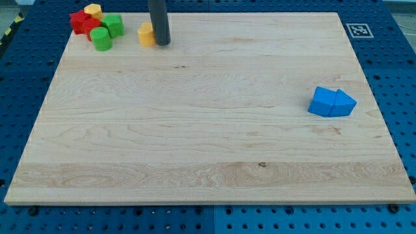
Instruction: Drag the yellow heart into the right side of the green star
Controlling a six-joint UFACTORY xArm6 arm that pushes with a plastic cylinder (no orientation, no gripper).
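Observation:
The yellow heart (145, 34) lies near the view's top left on the wooden board (208, 130). My tip (162, 43) stands right against the heart's right side and hides part of it. The green star (114, 25) lies a short way to the heart's left, in a cluster of blocks, with a small gap between the two.
The cluster at the top left also holds a green cylinder (101, 39), red blocks (84, 23) and a yellow hexagon (93, 10). A blue cube (322, 101) and a blue triangle (344, 103) touch each other at the view's right. A fiducial tag (357, 30) marks the top right corner.

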